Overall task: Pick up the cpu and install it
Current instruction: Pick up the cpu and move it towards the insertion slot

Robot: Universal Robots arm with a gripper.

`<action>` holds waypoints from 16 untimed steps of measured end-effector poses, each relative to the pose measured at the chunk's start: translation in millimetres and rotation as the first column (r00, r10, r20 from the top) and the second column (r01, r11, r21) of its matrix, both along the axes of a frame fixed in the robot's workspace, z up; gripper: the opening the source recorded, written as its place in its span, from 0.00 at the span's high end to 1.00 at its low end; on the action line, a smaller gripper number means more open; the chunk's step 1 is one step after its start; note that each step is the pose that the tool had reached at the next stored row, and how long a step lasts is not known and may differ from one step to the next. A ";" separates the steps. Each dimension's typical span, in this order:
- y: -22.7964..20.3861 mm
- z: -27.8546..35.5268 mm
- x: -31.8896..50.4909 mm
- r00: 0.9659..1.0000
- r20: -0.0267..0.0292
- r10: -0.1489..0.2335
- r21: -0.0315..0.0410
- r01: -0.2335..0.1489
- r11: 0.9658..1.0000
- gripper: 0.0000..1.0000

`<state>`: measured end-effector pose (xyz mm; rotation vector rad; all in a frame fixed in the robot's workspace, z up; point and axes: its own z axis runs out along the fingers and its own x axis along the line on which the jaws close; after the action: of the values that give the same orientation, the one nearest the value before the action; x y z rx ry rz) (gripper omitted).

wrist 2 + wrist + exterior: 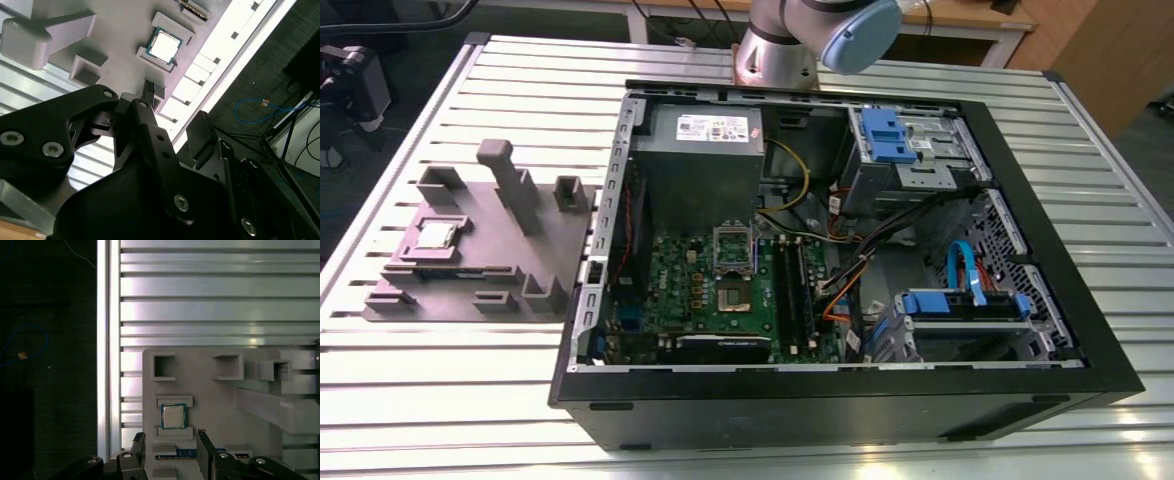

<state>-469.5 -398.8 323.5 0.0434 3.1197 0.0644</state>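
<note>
While jaws gape, arm aimed at cpu, in fixture

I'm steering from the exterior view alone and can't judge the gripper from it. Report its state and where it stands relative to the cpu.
Observer: In the first wrist view the gripper is open and holds nothing.
Operator: Give me the cpu's position relative to it.
Observer: The cpu lies flat in its recess on the grey fixture, just ahead of the gap between the fingertips.
Operator: Confirm contact from the other camera.
Observer: In the second wrist view the fingertips stand apart from the cpu and do not touch it.
</note>
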 end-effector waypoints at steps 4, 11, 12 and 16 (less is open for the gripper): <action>0.0 -1.3 0.0 1.000 0.000 0.000 0.000 0.000 1.000 0.47; 0.0 -3.1 0.0 1.000 0.000 0.000 0.000 0.000 1.000 0.47; 0.0 -3.3 0.0 1.000 0.000 0.000 0.000 0.000 1.000 0.47; 0.0 -4.1 0.0 1.000 0.000 0.000 0.000 0.000 1.000 0.47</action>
<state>-469.6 -398.8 319.4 0.0435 3.1198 0.0644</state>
